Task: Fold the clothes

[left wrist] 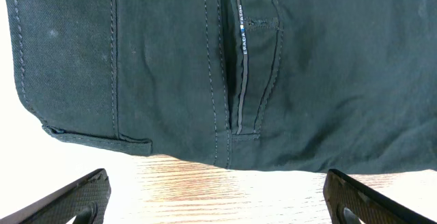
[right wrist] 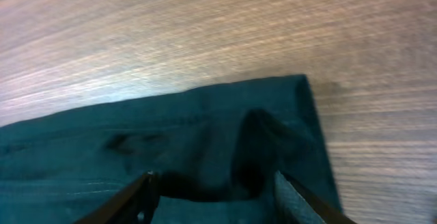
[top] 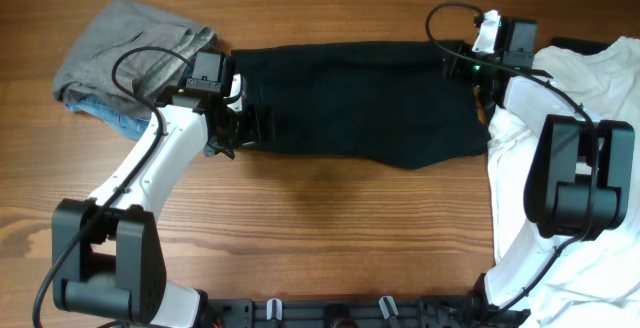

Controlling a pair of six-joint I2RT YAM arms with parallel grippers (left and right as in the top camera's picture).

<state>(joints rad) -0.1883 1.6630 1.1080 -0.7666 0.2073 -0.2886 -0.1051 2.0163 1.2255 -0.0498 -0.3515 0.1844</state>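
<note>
Black against wood grain: see trousers [top: 350,103] spread flat across the tabletop [top: 330,228]. Slide left gripper [left wrist: 215,183], fingers apart and empty just off their edge, onto them; close right gripper [right wrist: 214,179], fingers spread astride a pucker [right wrist: 256,142] near their corner, then lift both evenly.

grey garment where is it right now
Overhead, the grey garment lies bunched top left, beside the black garment's left end, atop blue denim.

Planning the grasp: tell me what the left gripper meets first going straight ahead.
Probably the black garment: its hem lies just past the left gripper, jaws open; depth unclear.
</note>
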